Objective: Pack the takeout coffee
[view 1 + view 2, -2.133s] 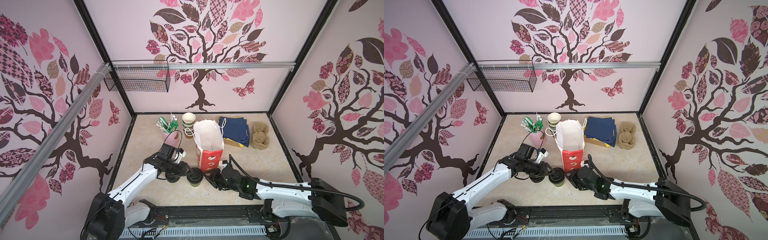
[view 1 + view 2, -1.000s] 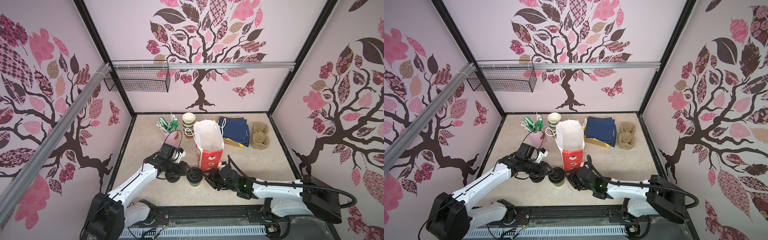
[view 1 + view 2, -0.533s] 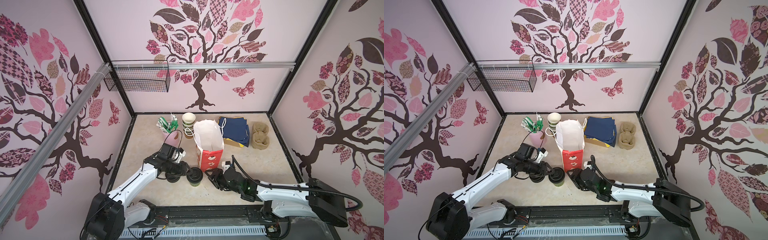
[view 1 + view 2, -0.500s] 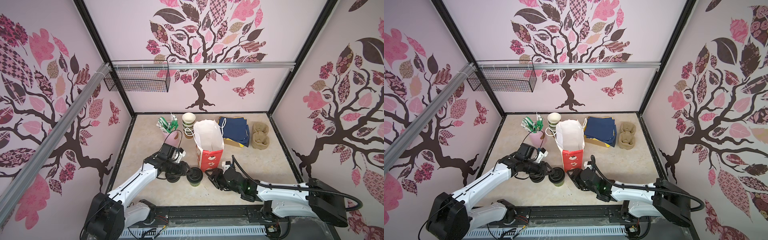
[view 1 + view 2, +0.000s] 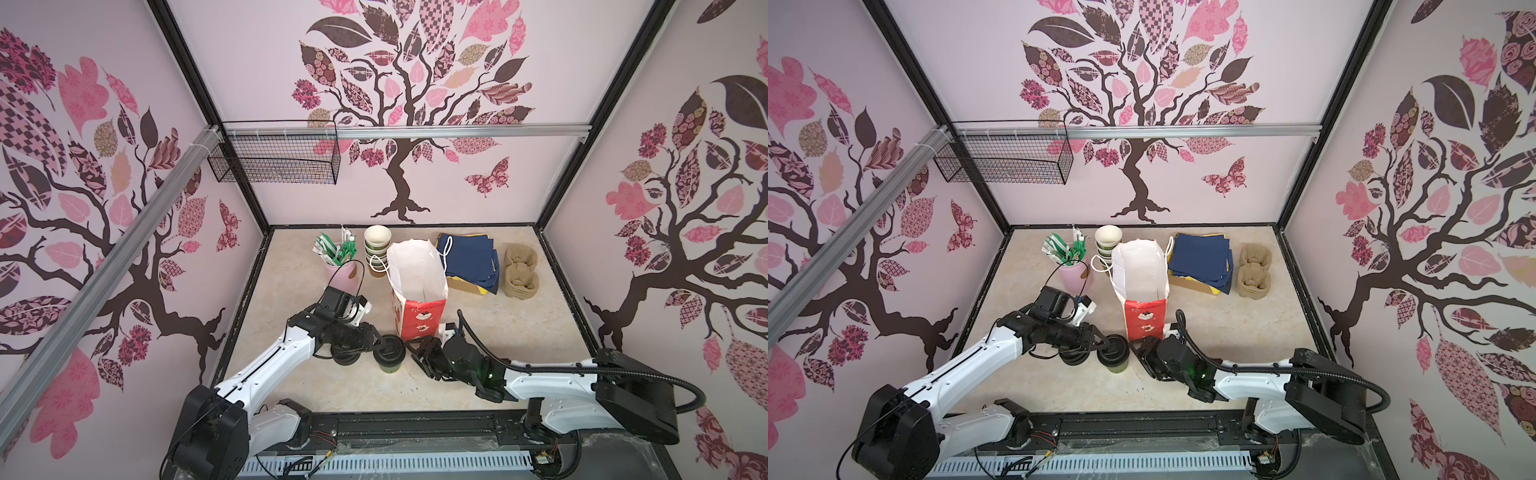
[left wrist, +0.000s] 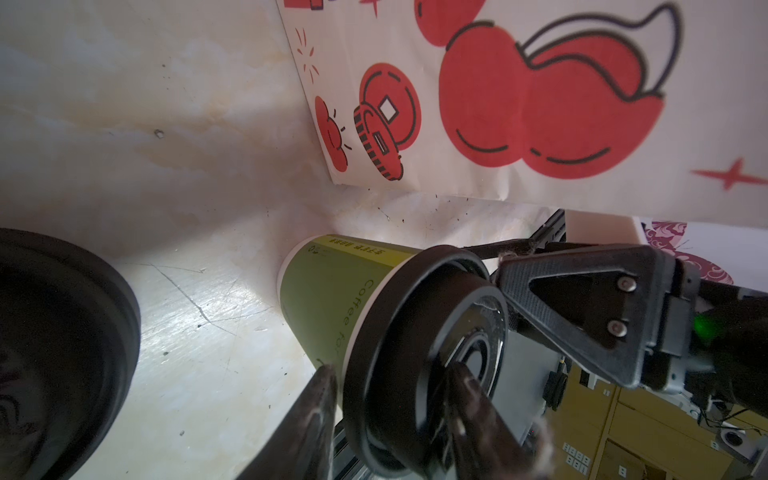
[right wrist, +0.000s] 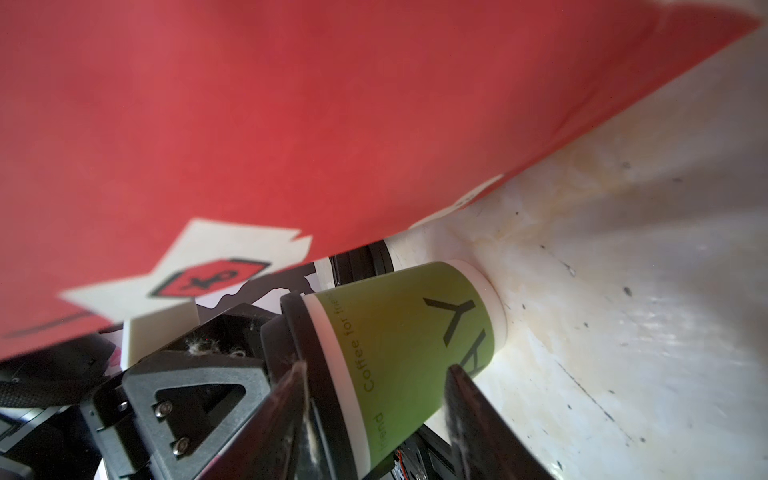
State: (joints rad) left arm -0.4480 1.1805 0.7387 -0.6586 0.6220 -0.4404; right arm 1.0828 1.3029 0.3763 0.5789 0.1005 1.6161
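Left gripper [image 6: 392, 370] pinched the cup [image 6: 328, 291] at its lid [image 6: 415, 353] rim, the cup upright between its fingers [image 6: 307, 415]. Right gripper [image 7: 376, 368] hung released just beyond. Lids likely pop off, so grasping the wall before bagging seemed wiser.

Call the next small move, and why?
Probably ease the right gripper forward so its open jaws bracket the cup below the lid. The cup stands upright before the bag; the left gripper pinches only the lid's rim, a weak hold for lifting, and the right jaws stand open beside it, gripping nothing.
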